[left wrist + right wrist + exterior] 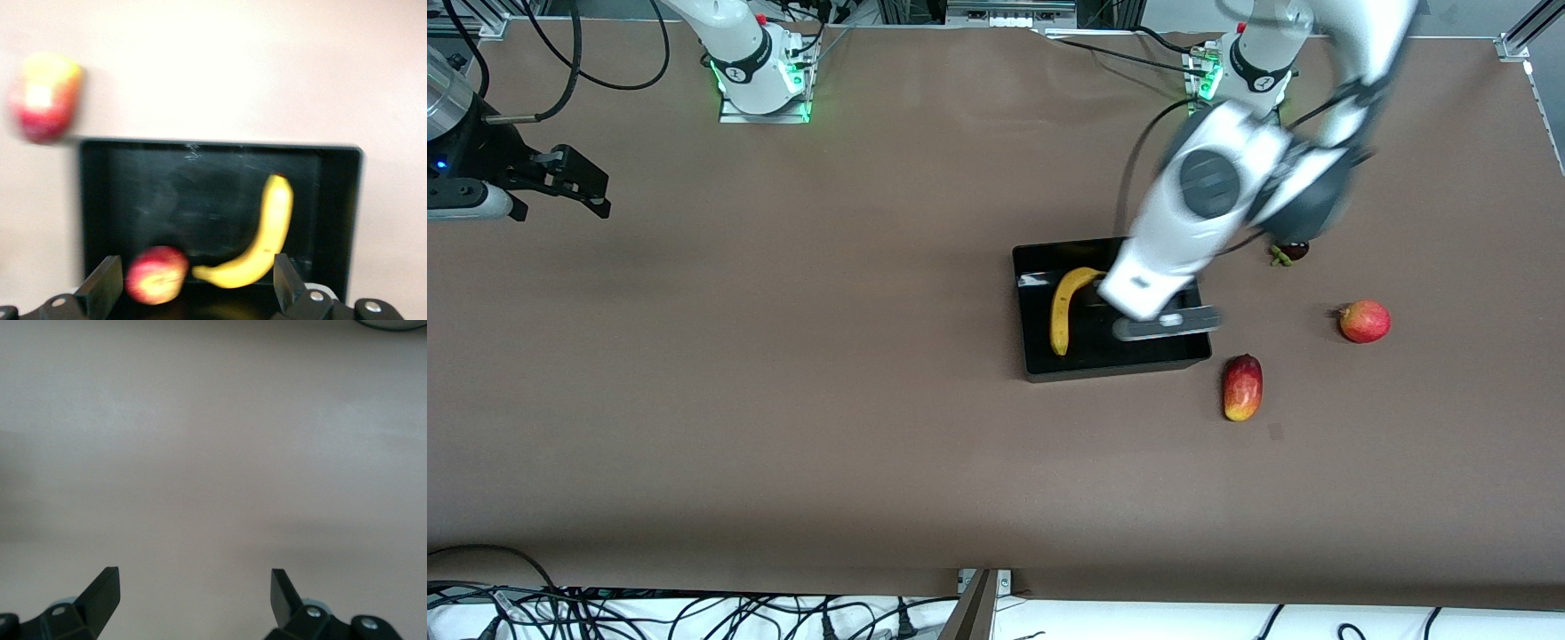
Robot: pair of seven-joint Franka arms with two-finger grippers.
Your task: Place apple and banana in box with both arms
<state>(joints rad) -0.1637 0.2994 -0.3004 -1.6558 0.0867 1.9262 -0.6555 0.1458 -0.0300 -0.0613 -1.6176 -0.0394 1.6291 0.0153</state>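
Overhead, the left arm bends down from its base, its left pincer [193,283] hanging over the box [1032,356] with fingers spread wide and holding nothing. Only the left wrist view reveals the apple [157,275] lying in the box, touching the banana's [1063,307] tip; from the front the arm hides it. The right pincer [193,600] waits at the right arm's end of the worktop [783,400], equally wide and empty. 2 red fruits lie outside: an elongated red-yellow fruit [1242,387] near the box's corner, and a round fruit [1364,321] farther toward the left arm's end.
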